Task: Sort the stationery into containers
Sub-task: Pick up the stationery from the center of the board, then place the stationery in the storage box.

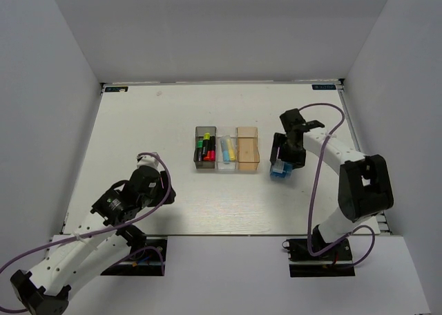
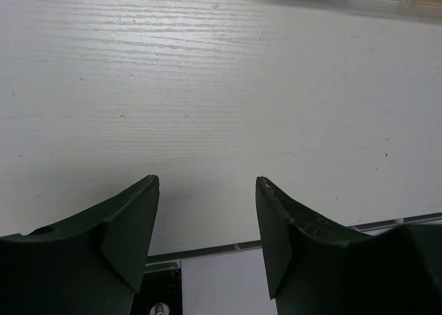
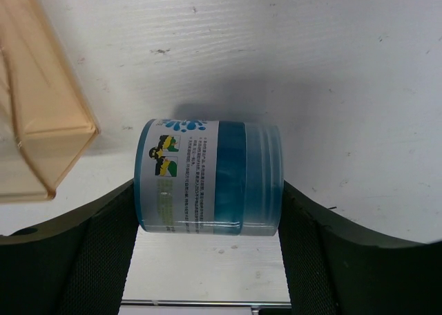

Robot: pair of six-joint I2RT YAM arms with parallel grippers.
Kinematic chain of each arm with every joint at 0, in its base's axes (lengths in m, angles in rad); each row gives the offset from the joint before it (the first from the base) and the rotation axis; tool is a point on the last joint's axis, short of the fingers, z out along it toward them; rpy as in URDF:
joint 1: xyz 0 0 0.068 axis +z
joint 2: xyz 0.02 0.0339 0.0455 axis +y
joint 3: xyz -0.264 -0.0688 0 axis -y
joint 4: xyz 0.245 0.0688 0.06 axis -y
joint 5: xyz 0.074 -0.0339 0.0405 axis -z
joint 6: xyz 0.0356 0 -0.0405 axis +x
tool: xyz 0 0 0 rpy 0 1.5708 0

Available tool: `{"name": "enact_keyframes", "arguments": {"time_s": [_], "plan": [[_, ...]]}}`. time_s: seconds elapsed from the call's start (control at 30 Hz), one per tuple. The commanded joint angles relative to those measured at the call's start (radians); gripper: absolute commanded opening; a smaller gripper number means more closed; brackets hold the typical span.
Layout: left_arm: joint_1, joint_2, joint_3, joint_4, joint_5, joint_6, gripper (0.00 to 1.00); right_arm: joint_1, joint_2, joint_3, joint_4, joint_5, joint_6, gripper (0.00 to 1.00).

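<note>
Mid-table: 3 joined bins (image 1: pixel 247 149); R end effector (image 3: pixel 208 197) straddles 1 blue jar (image 3: pixel 228 170), grip unclear; L end effector (image 2: pixel 207 184) released.

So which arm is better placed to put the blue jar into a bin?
Right. The right arm has its jaws flanking the blue jar, which lies beside the orange bin. The left arm holds its jaws open over the table, far from it.
</note>
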Motion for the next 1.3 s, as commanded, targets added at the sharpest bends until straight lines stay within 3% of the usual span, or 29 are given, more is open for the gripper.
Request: {"name": "enact_keyframes", "arguments": {"time_s": [0.0,0.2,0.43,0.7,1.07,1.27], "plan": [[0.004,-0.016,0.009,-0.013,-0.013,-0.001,0.69,-0.004,-0.133,-0.002,0.075,-0.033,-0.089,0.00],[0.004,0.005,0.021,-0.006,-0.004,-0.001,0.69,-0.002,-0.198,0.087,0.078,-0.081,-0.231,0.00],[0.004,0.022,0.034,0.000,0.001,-0.002,0.69,0.010,-0.087,0.271,0.112,-0.391,-0.363,0.00],[0.004,0.021,0.041,-0.018,-0.010,-0.001,0.69,0.062,0.156,0.475,0.035,-0.342,-0.232,0.00],[0.001,0.022,0.034,-0.012,-0.011,0.001,0.69,0.151,0.207,0.487,0.043,-0.057,-0.137,0.00],[0.004,0.010,0.031,-0.012,-0.011,-0.001,0.69,0.199,0.235,0.498,0.036,0.013,-0.117,0.00]]}}
